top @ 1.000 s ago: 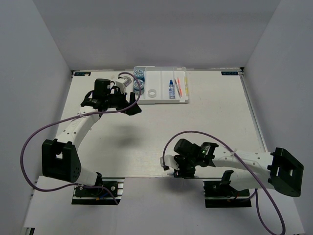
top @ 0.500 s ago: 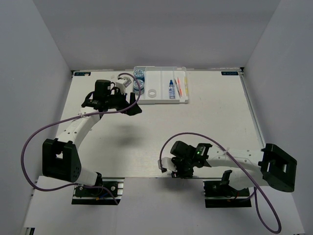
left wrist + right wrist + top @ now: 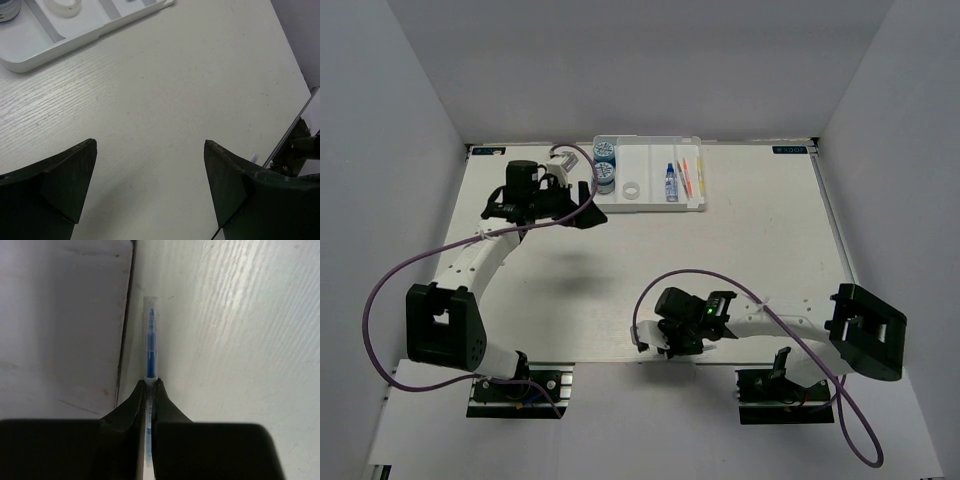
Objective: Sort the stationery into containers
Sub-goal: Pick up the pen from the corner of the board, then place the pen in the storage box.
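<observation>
A clear pen with a blue core (image 3: 150, 345) lies along the table's near edge, and my right gripper (image 3: 151, 383) is shut on its barrel. From above, that right gripper (image 3: 655, 345) sits low at the front middle. The white four-compartment tray (image 3: 650, 208) stands at the back. It holds two blue-and-white lidded jars (image 3: 605, 152), a white tape ring (image 3: 632, 188), a blue-capped glue bottle (image 3: 671, 183) and thin pens (image 3: 687, 178). My left gripper (image 3: 592, 205) hovers just left of the tray. It is open and empty (image 3: 149, 141).
The table's front edge seam (image 3: 125, 340) runs right beside the held pen. In the left wrist view the tray's corner (image 3: 30, 62) and the tape ring (image 3: 64, 6) lie at top left. Grey walls enclose the table on three sides.
My right arm slid left along the near edge and its gripper closed onto the pen. My left gripper drew slightly back toward the left, still open.
</observation>
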Controlling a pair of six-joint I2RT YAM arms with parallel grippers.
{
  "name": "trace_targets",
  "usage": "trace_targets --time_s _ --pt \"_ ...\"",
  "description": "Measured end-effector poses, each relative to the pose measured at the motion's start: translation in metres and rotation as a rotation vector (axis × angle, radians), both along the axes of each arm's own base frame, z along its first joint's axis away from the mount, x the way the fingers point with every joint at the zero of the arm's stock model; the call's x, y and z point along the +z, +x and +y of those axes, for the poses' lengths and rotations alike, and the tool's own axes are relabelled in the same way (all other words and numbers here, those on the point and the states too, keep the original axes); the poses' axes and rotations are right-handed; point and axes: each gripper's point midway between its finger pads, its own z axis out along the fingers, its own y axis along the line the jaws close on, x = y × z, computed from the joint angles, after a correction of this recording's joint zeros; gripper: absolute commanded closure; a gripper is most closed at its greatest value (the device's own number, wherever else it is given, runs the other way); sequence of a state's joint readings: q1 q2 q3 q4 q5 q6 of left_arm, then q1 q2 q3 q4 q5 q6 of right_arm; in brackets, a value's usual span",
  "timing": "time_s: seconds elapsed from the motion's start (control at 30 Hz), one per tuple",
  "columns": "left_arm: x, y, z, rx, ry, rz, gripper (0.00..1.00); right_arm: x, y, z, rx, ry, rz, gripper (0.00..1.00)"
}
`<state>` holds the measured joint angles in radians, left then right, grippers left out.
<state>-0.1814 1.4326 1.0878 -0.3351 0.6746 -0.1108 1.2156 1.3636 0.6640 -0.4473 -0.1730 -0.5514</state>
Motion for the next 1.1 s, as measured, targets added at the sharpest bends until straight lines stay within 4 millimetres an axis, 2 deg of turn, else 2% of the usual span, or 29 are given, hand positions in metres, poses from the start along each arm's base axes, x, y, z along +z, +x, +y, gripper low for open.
trace_targets --time_s 0.13,0.2,0.3,0.37,0.43,0.47,0.53,0.63,0.7,0.77,0.83,0.87,0.93,1.1 --pt "0.006 0.005 0.006 0.022 -0.036 0.005 0.03 0.005 0.009 0.013 -0.037 0.001 -0.017 1.00" --pt "0.008 0.007 0.009 0.034 -0.050 0.003 0.03 0.018 0.017 0.028 -0.074 0.031 -0.023 1.00" --pt "0.015 0.011 0.013 0.055 -0.074 -0.007 0.02 0.063 0.044 0.072 -0.171 0.162 -0.055 1.00" --pt "0.020 0.014 0.016 0.072 -0.093 -0.019 0.02 0.102 0.075 0.104 -0.258 0.285 -0.093 1.00" --pt "0.026 0.015 0.019 0.090 -0.113 -0.028 0.02 0.134 0.114 0.116 -0.367 0.385 -0.143 1.00" --pt "0.030 0.017 0.021 0.102 -0.123 -0.041 0.02 0.144 0.136 0.114 -0.431 0.415 -0.165 1.00" --pt "0.039 0.018 0.025 0.119 -0.140 -0.064 0.02 0.153 0.182 0.093 -0.582 0.436 -0.201 1.00" --pt "0.050 0.022 0.028 0.132 -0.159 -0.094 0.02 0.150 0.255 0.036 -0.838 0.411 -0.239 1.00" --pt "0.050 0.022 0.027 0.132 -0.165 -0.091 0.02 0.144 0.296 -0.006 -0.990 0.386 -0.257 1.00" --pt "0.049 0.023 0.026 0.132 -0.171 -0.083 0.02 0.140 0.330 -0.047 -1.119 0.364 -0.264 1.00" --pt "0.048 0.024 0.026 0.132 -0.178 -0.077 0.02 0.141 0.355 -0.070 -1.197 0.365 -0.262 1.00" --pt "0.048 0.024 0.025 0.132 -0.181 -0.075 0.02 0.143 0.364 -0.076 -1.218 0.370 -0.255 1.00" --pt "0.046 0.026 0.025 0.135 -0.186 -0.065 0.02 0.156 0.386 -0.074 -1.240 0.417 -0.244 1.00" --pt "0.038 0.031 0.024 0.141 -0.193 -0.040 0.02 0.194 0.447 -0.041 -1.230 0.575 -0.237 1.00"
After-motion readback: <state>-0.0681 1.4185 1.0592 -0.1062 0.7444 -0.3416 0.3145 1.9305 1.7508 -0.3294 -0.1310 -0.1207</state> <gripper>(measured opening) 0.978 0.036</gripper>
